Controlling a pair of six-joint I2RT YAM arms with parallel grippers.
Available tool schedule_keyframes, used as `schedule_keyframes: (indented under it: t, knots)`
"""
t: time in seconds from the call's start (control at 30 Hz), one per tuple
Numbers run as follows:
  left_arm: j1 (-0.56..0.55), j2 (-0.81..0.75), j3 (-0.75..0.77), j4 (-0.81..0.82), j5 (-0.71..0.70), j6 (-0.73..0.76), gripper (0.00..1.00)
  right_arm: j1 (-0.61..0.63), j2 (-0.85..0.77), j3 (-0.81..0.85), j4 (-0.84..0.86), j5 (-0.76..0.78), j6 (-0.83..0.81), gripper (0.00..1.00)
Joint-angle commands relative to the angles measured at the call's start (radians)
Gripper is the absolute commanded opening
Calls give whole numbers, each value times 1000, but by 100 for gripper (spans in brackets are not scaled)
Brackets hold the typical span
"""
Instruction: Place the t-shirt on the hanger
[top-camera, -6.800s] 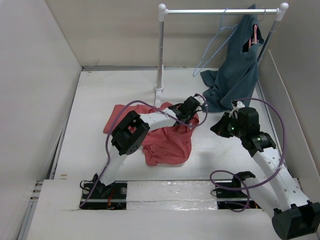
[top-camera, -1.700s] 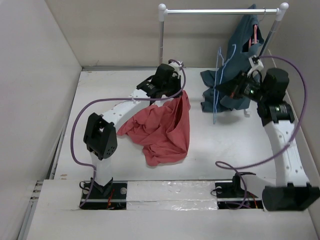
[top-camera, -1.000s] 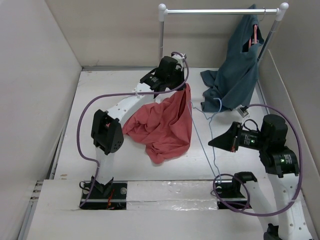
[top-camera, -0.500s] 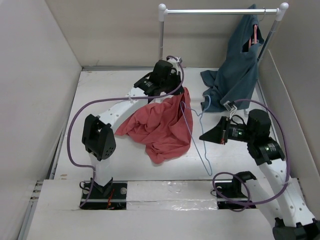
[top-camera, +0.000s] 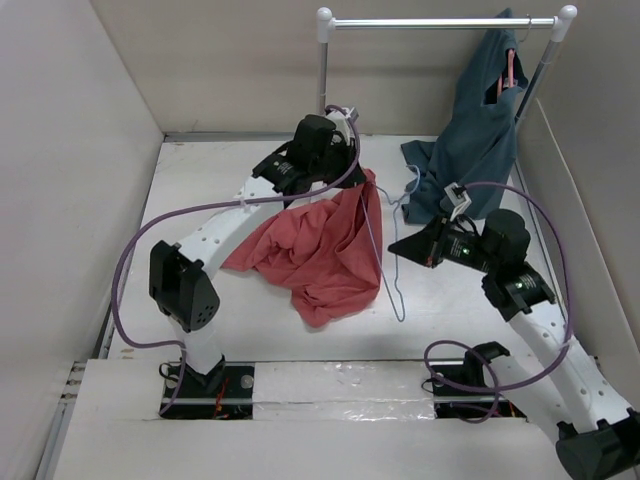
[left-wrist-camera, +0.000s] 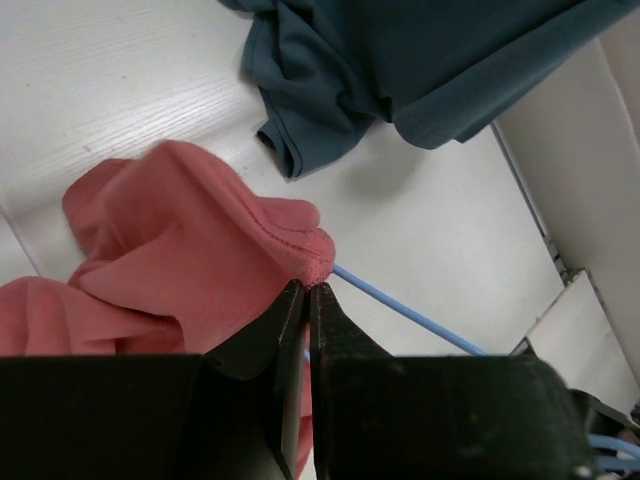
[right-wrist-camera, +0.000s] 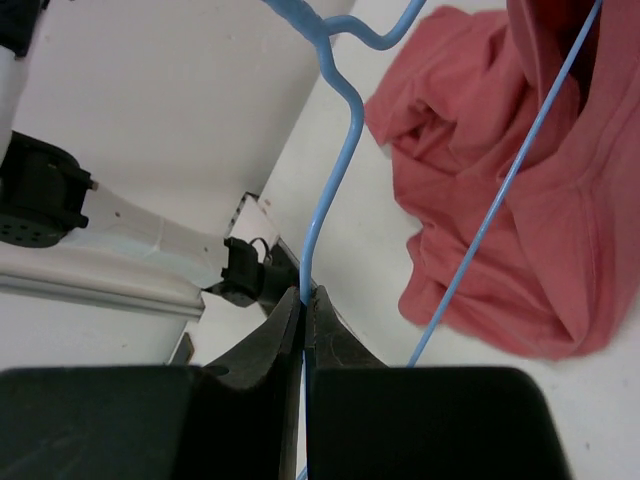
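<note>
The left gripper (left-wrist-camera: 307, 290) is clamped on a stitched hem of the coral-red soft cotton t-shirt (top-camera: 320, 255). It holds that corner up just in front of the left post of the white clothes rail (top-camera: 440, 22), and the rest slumps on the table (top-camera: 200, 200) further forward. The right gripper (right-wrist-camera: 303, 295), in front of the rail's right half, pinches the thin pale-blue wire hanger (right-wrist-camera: 318, 220). The hanger's long side slants past the shirt's raised edge, perhaps touching it. A dark teal garment (top-camera: 480, 120) hangs from the rail.
</note>
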Motion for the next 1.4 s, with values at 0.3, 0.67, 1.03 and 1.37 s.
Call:
schedule_keyframes:
  t: [0.3,0.67,1.03,1.37]
  knots:
    - [-39,-233,32,-38,110,-49,0,65,401,98,535,-139,-2,0]
    - [-39,-317,34,-154,115,-66,0,79,625,233,966,-90,-20,0]
    - [-39,-398,16,-225,-51,-72,34,266,474,229,937,260,-234,0]
    - [33,-487,60,-56,-270,-242,51,323,400,93,1047,309,-254,0]
